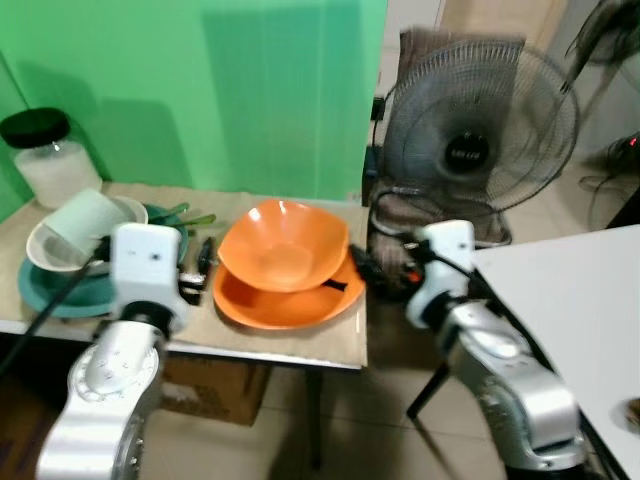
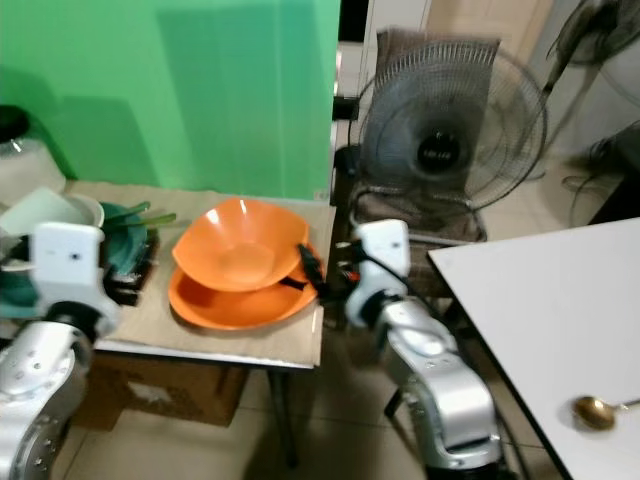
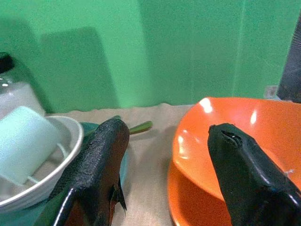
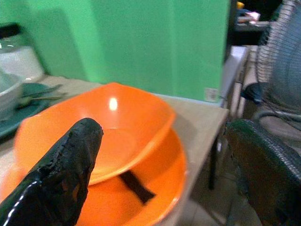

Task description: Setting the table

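Observation:
An orange bowl (image 1: 282, 245) sits nested in a wider orange dish (image 1: 285, 302) on the cloth-covered side table (image 1: 300, 345). To its left, a white bowl (image 1: 50, 250) holding a tipped pale green cup (image 1: 85, 222) rests on a teal plate (image 1: 55, 292), with green utensils (image 1: 185, 214) beside them. My left gripper (image 3: 169, 155) is open, well above the cloth between the teal plate and the orange bowl. My right gripper (image 4: 164, 155) is open at the table's right end, facing the orange bowl's rim. A thin black strip (image 4: 136, 186) lies in the lower dish.
A glass jar with a black lid (image 1: 45, 150) stands at the back left against the green wall. A floor fan (image 1: 480, 130) stands behind the table's right end. A white table (image 1: 570, 300) on the right carries a gold spoon (image 2: 595, 410). A cardboard box (image 1: 210, 390) sits underneath.

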Controlling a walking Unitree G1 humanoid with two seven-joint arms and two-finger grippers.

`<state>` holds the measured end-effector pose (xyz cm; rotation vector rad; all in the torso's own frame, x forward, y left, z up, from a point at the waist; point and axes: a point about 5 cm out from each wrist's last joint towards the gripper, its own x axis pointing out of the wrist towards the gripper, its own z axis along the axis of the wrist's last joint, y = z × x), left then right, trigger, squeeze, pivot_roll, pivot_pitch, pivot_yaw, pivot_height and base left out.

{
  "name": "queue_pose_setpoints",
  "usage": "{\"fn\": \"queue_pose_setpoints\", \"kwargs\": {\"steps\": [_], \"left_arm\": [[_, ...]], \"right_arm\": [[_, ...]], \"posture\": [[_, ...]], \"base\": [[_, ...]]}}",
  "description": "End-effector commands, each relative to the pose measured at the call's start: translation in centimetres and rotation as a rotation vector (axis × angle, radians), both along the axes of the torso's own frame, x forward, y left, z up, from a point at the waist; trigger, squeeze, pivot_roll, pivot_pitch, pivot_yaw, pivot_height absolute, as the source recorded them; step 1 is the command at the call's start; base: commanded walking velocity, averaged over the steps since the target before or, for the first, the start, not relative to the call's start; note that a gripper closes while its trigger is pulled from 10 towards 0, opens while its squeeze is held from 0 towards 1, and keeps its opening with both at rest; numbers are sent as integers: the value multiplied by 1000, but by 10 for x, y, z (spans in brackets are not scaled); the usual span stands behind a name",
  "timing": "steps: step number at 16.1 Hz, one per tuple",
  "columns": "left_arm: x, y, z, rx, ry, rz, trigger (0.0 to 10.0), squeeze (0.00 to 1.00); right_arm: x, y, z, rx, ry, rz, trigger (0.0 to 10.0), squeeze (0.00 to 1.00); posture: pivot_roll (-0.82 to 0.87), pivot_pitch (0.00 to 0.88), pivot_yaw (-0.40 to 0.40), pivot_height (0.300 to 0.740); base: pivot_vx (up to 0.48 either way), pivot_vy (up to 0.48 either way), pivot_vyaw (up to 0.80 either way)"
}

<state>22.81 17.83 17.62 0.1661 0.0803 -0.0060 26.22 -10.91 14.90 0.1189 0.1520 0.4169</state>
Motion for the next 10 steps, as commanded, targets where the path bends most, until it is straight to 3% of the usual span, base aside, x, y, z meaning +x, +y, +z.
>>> {"fn": "queue_pose_setpoints", "kwargs": {"steps": [1,3,4,5,6,8,9,10], "left_arm": [[0,3,1,13,-3,17,10000,0],[-1,3,1,19,-1,13,10000,0],[-3,-1,2,10,11,-103,10000,918],[-6,-3,3,7,30,-259,10000,1000],[-8,-1,3,23,54,-327,10000,1000],[-11,2,1,56,90,-368,10000,1000],[-11,4,1,74,97,-375,10000,1000],[-12,6,0,81,100,-377,10000,914]], "right_arm": [[0,4,3,15,-10,15,10000,1000],[1,3,2,16,-6,9,10000,1000],[25,6,-4,51,114,7,10000,1000],[54,15,-8,98,273,26,10000,1000],[68,18,-7,125,336,-6,10000,1000],[81,19,-5,133,353,-35,10000,1000],[87,20,-3,131,353,-32,10000,24],[92,20,-2,114,356,-33,10000,0]], "posture": [[39,6,11,740],[41,5,11,740],[43,0,-8,740],[46,0,-11,740],[48,0,-17,740],[57,0,-30,740],[60,0,-39,740],[62,0,-43,740]], "base": [[274,0,0],[272,0,0],[0,0,0],[0,0,0],[0,0,0],[0,0,0],[0,0,0],[0,0,0]]}}
